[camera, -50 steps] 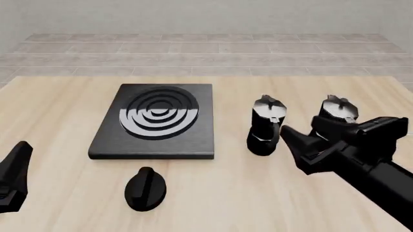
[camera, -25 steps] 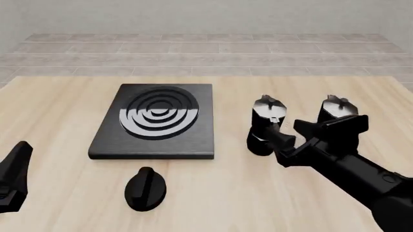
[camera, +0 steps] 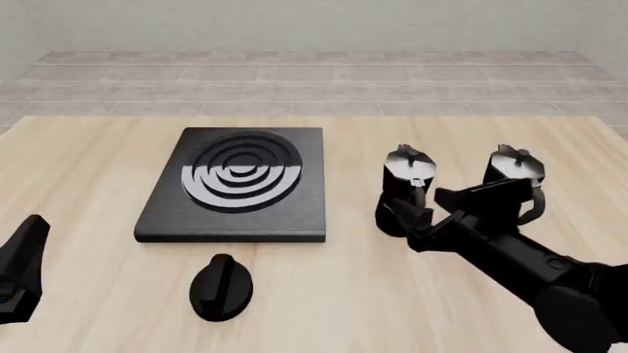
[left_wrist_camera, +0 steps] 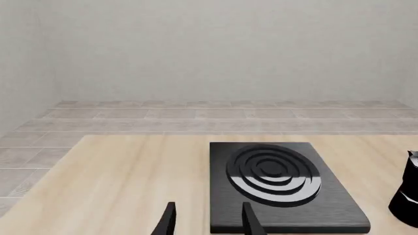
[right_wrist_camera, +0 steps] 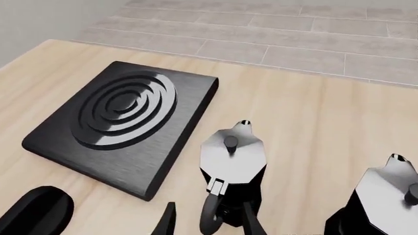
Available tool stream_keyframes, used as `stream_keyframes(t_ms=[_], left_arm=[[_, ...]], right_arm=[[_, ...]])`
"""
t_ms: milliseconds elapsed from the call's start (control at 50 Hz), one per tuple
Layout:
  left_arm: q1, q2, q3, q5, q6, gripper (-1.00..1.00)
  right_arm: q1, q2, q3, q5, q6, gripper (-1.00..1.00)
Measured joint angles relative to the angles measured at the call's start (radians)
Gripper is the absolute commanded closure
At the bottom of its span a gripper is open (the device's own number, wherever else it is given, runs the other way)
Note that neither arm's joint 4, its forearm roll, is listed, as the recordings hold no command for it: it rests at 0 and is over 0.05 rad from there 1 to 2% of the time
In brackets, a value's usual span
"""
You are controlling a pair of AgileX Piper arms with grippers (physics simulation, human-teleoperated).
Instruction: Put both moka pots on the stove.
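Observation:
Two glossy black moka pots stand upright on the table to the right of the stove (camera: 294, 213). The left pot (camera: 402, 184) is nearer the stove and the right pot (camera: 512, 170) stands beside it. My right gripper (camera: 416, 219) is open at the left pot's handle, on the pot's right side. In the right wrist view its fingers (right_wrist_camera: 249, 221) stand either side of that pot's (right_wrist_camera: 232, 159) curved handle. The other pot (right_wrist_camera: 385, 198) and the stove (right_wrist_camera: 176, 147) also show there. My left gripper (left_wrist_camera: 207, 224) is open and empty near the stove's (left_wrist_camera: 225, 208) front left corner.
A low black oval knob (camera: 220, 288) lies on the table in front of the stove, also seen as a knob (right_wrist_camera: 39, 213) in the right wrist view. My left arm (camera: 20, 268) sits at the table's near left edge. A tiled floor lies beyond the table.
My right arm has swung left and forward, bringing its open fingers from beside the right pot up to the left pot's handle. The left arm and both pots have not moved.

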Motion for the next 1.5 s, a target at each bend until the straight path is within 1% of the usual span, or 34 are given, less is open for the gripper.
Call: stream_keyframes(t_ms=[340,500,520,780,980,1080,1240,1500], left_arm=[[0.0,0.0,0.0,0.0,0.0,-1.0],[0.0,0.0,0.0,0.0,0.0,-1.0],[0.0,0.0,0.0,0.0,0.0,-1.0],[0.0,0.0,0.0,0.0,0.0,-1.0],[0.0,0.0,0.0,0.0,0.0,-1.0],[0.0,0.0,0.0,0.0,0.0,-1.0],[0.0,0.0,0.0,0.0,0.0,-1.0],[0.0,0.0,0.0,0.0,0.0,-1.0]], right_arm=[[-0.006,0.092,-0.018,-0.046,0.012,-1.0],[-0.005,0.119,-0.03,-0.064,0.005,-1.0],[-0.005,0.123,-0.032,-0.066,0.003,1.0],[-0.017,0.142,-0.032,-0.106,-0.03,1.0],[-0.037,0.145,-0.018,-0.145,-0.082,1.0],[-0.05,0.146,-0.008,-0.182,-0.111,1.0],[-0.07,0.147,-0.009,-0.268,-0.159,1.0],[-0.06,0.123,-0.068,-0.334,-0.195,1.0]])
